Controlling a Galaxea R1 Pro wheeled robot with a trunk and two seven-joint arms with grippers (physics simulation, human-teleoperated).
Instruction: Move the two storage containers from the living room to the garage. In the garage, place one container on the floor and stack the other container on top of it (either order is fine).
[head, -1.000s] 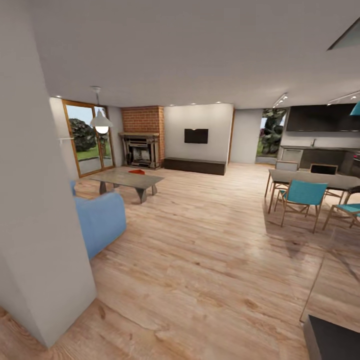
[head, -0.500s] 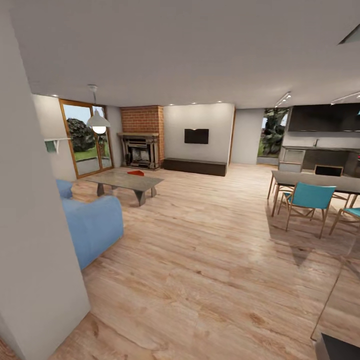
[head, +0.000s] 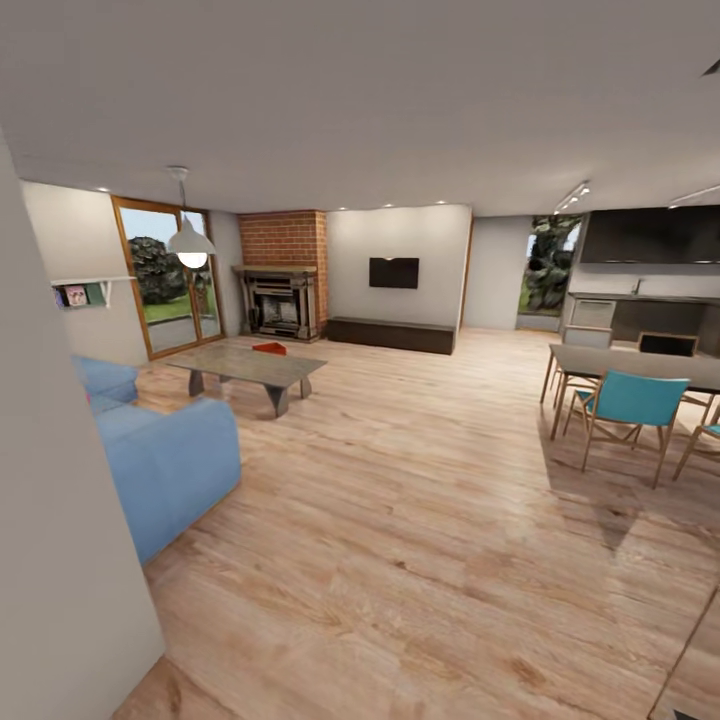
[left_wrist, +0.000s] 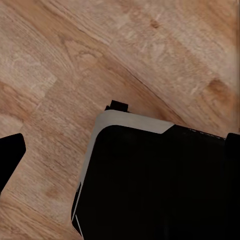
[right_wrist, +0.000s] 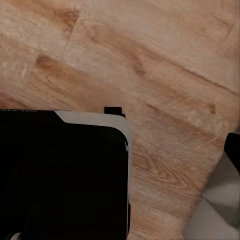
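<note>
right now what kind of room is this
Most likely an open-plan home living room that runs into a dining and kitchen area. A blue sofa faces a coffee table, a brick fireplace stands by a wall TV, and a dining table sits on the right.

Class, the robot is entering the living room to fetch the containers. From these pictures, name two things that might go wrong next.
1. The blue sofa and grey wall corner sit close on the robot's left; turning early toward the coffee table might clip them.
2. A single small red-orange container shows on the floor behind that table, far off; the second may need searching for.
</note>
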